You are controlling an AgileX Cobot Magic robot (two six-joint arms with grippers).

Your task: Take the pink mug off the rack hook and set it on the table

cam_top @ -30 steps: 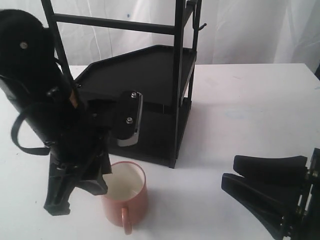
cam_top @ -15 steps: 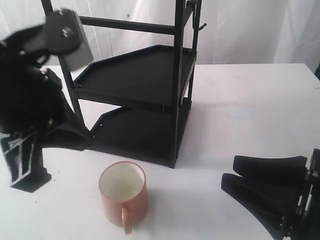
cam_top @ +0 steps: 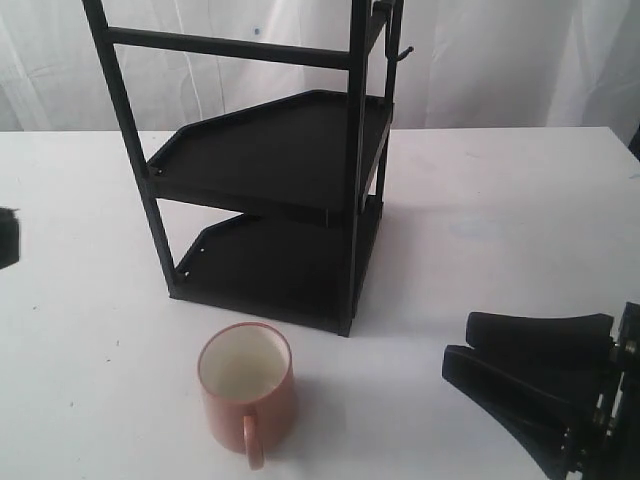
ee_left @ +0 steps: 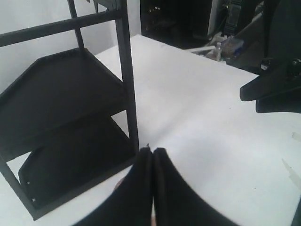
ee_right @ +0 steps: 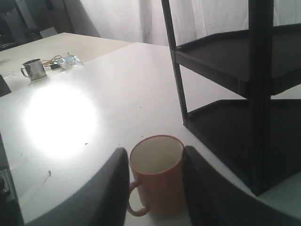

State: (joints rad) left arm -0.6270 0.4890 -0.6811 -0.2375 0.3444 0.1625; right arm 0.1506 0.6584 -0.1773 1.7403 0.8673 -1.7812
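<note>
The pink mug stands upright on the white table, in front of the black rack's lower shelf, its handle towards the camera. The rack hook sticks out bare from the upper post. My left gripper is shut on nothing, back from the mug, of which only a pink sliver shows beside one finger. In the exterior view just a dark bit of that arm shows at the left edge. My right gripper rests open to the right of the mug, apart from it. Its wrist view frames the mug between the fingers.
The tall black two-shelf rack stands mid-table behind the mug. Far off in the right wrist view sit a metal cup and some small clutter. A bright glare patch lies on the tabletop.
My left arm has let go of the mug's rim, closed its jaws and pulled away to the left, almost out of the exterior view. The mug stays put; the right arm has not moved.
</note>
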